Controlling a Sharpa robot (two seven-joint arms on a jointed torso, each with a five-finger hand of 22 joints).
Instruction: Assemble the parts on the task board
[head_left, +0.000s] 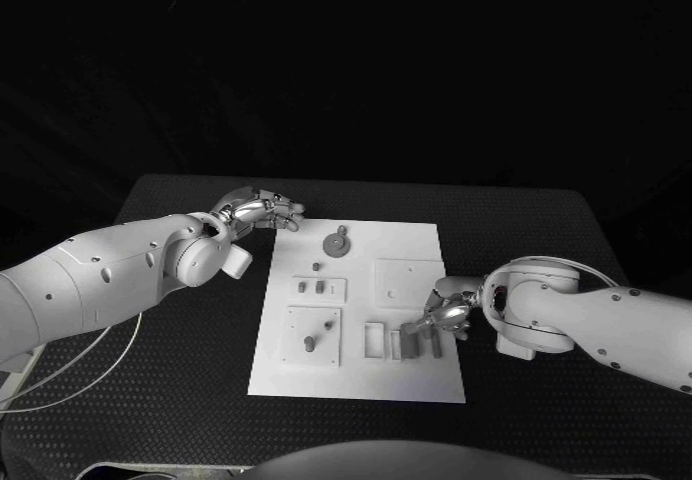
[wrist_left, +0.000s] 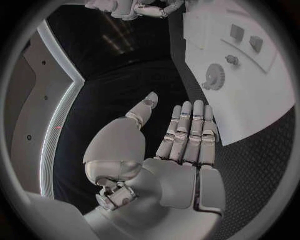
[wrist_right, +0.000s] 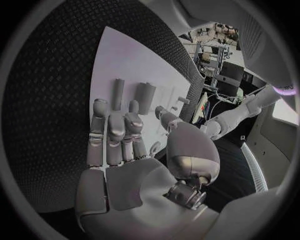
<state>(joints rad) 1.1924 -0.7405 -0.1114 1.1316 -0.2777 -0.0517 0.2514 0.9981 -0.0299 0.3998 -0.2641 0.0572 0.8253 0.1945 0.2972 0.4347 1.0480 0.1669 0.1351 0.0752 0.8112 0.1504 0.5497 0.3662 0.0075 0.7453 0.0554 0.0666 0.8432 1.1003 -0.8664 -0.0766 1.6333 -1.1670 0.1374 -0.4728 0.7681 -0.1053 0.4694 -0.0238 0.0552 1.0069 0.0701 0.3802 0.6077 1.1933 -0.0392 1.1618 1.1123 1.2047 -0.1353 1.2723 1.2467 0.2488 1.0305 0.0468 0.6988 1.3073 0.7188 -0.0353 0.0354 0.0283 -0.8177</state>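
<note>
The right hand (head_left: 444, 318) hides perhaps part of the grey pegs (head_left: 418, 343).

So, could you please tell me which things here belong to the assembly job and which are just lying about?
Part of the job:
- task board
- gear
- grey parts beside the right hand
- left hand, open, off the board's far corner

Just lying about:
- black table
- white cable at the table's left edge

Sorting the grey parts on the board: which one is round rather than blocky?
The toothed gear at the far end of the task board, near the left hand. The other parts are upright pegs or straight blocks.
</note>
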